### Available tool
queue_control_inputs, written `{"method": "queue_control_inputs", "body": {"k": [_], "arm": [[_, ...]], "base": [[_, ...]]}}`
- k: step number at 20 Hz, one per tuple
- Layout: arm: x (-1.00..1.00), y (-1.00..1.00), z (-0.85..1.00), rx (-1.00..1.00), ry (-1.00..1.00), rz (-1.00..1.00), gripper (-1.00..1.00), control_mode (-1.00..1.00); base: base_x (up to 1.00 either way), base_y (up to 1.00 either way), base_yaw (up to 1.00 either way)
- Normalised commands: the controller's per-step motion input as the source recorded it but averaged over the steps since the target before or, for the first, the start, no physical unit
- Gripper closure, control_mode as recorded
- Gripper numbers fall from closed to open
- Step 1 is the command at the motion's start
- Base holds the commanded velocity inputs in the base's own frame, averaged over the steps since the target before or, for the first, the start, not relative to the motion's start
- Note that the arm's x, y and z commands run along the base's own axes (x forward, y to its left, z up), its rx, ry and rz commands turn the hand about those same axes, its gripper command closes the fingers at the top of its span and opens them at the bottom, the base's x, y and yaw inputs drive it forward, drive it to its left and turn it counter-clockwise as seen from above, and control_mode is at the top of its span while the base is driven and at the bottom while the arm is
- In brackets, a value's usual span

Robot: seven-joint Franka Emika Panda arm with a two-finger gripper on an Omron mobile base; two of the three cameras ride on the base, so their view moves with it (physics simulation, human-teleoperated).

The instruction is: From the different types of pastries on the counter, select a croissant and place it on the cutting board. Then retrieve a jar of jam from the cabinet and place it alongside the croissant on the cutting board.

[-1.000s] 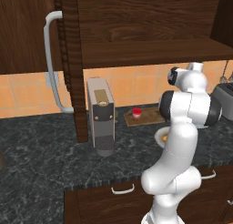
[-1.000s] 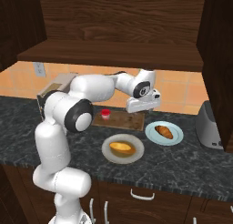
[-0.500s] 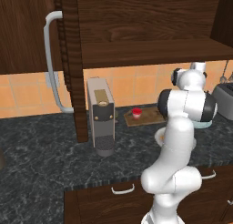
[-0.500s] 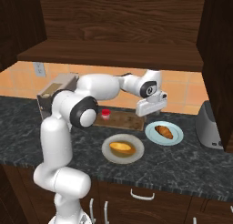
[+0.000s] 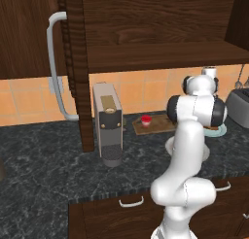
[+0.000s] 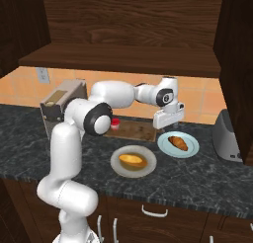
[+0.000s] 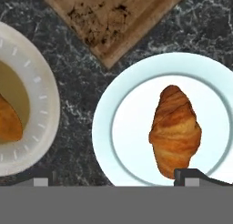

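Observation:
The brown-orange croissant (image 7: 175, 131) (image 6: 178, 142) lies on a pale blue plate (image 7: 104, 123) (image 6: 190, 149) on the dark counter (image 6: 197, 178). My gripper (image 6: 165, 121) (image 7: 113, 178) hangs open above the plate's edge nearest the cutting board (image 6: 133, 130) (image 7: 113, 18) (image 5: 154, 127), with nothing between its fingers. In the hand view the right fingertip (image 7: 191, 175) is at the croissant's near end. The red-lidded jar of jam (image 6: 115, 122) (image 5: 145, 120) stands on the board's left end. The rounder golden pastry (image 6: 131, 161) (image 7: 9, 123) rests on a beige plate (image 6: 148, 163) (image 7: 45, 104).
The cabinet door stands open, its curved grey handle (image 5: 56, 63) on the left. A coffee machine (image 5: 108, 124) (image 6: 62, 106) stands left of the board. A toaster (image 6: 227, 136) (image 5: 239, 107) sits right of the blue plate. A wooden shelf (image 6: 123, 57) hangs overhead.
My hand has moved right from over the cutting board to the blue plate and dropped a little. The pastries, plates and jar have stayed put.

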Motion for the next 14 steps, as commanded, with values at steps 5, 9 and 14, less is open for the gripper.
{"method": "queue_control_inputs", "body": {"k": [5, 9, 14], "arm": [[0.0, -0.39, -0.26, 0.0, 0.0, 0.05, -1.0, -1.0], [0.14, -0.27, -0.11, -0.01, -0.04, 0.1, -1.0, -1.0], [0.14, -0.06, -0.06, -0.01, -0.03, 0.03, -1.0, -1.0]], "base": [[0.0, 0.0, 0.0], [0.0, 0.0, 0.0], [0.0, 0.0, 0.0]]}}
